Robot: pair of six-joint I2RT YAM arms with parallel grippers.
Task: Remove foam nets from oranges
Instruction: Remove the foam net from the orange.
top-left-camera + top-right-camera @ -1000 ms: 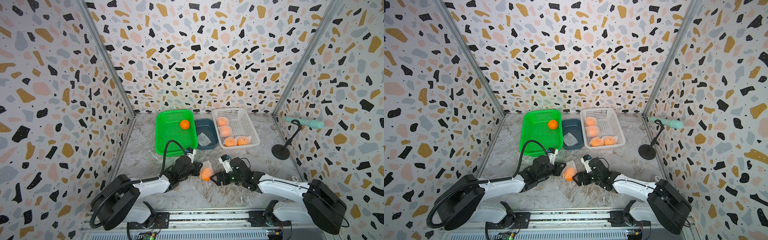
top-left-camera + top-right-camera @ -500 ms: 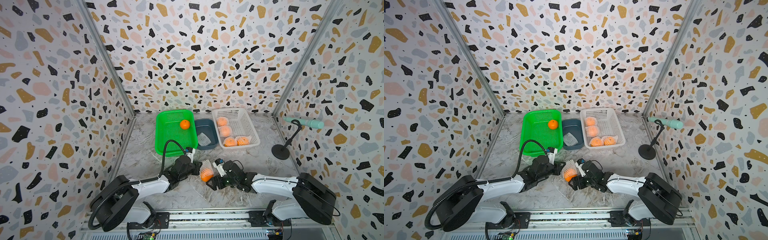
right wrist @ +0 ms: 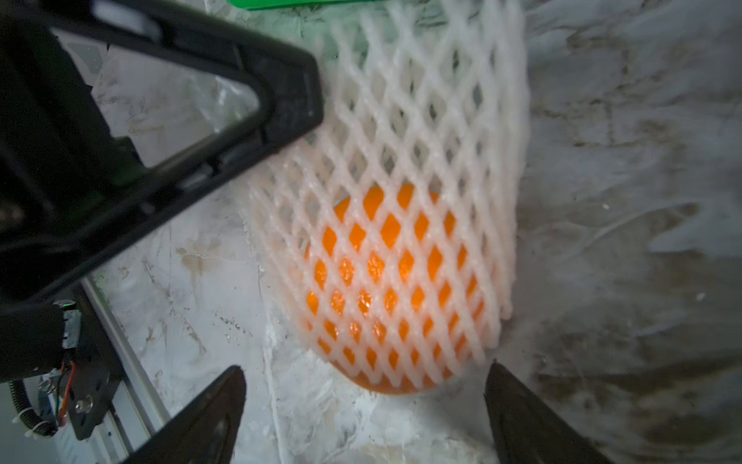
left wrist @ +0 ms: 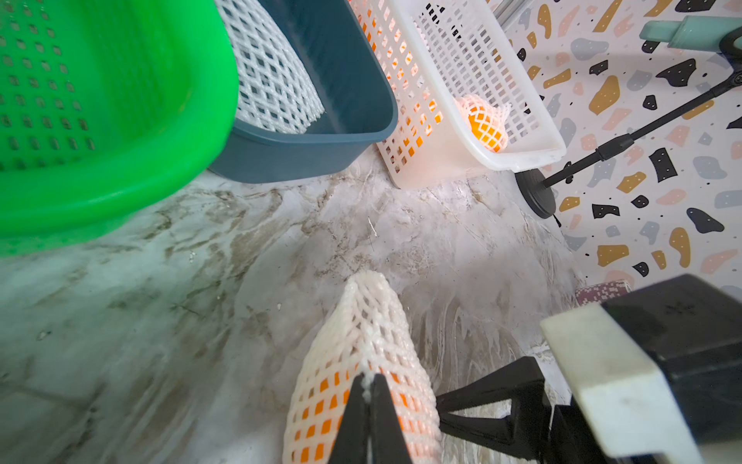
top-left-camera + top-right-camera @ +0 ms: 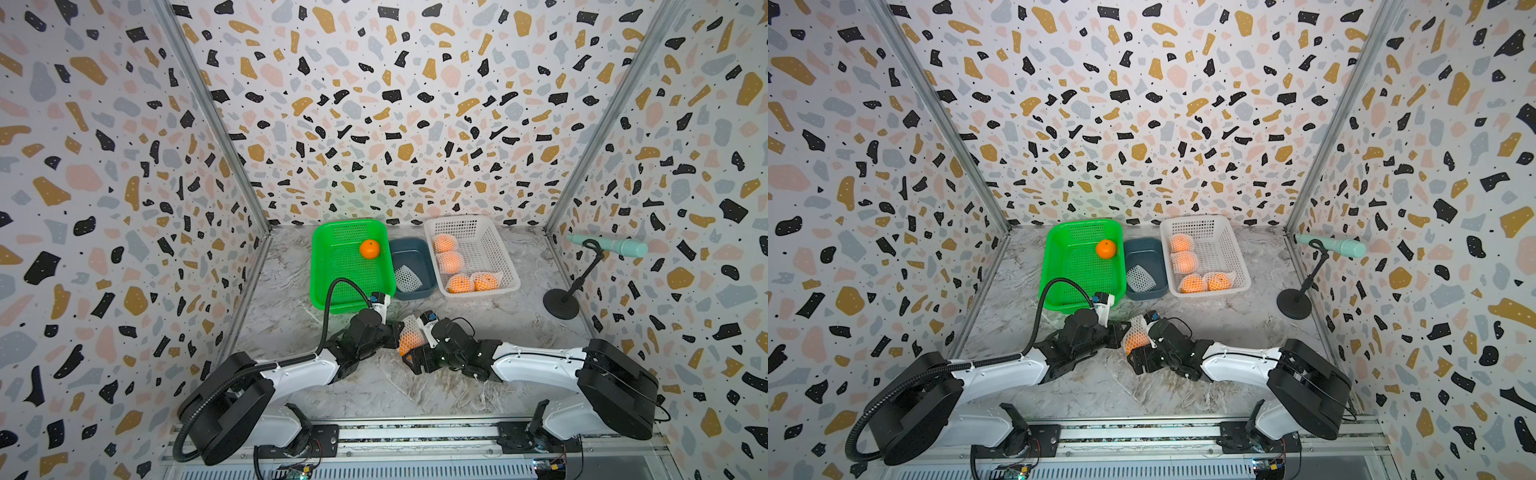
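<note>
A netted orange (image 3: 385, 281) hangs above the marble floor between my two arms, seen in both top views (image 5: 409, 341) (image 5: 1135, 340). My left gripper (image 4: 371, 379) is shut on a fold of its white foam net (image 4: 361, 329), whose free end stands up past the fruit (image 3: 421, 120). My right gripper (image 3: 366, 367) is open, one fingertip (image 3: 229, 385) on each side of the orange's bare underside, not touching it. A bare orange (image 5: 369, 249) lies in the green basket (image 5: 320, 266). Several netted oranges (image 5: 449, 262) sit in the white basket (image 5: 498, 257).
A dark blue bin (image 5: 415, 249) between the two baskets holds an empty net (image 5: 407, 278). A black stand (image 5: 561, 303) carrying a teal tube (image 5: 606, 246) is at the right wall. Patterned walls close in three sides.
My right arm has swung left up to the netted orange, and its jaws have widened a little. The left gripper has kept its pinch on the net.
</note>
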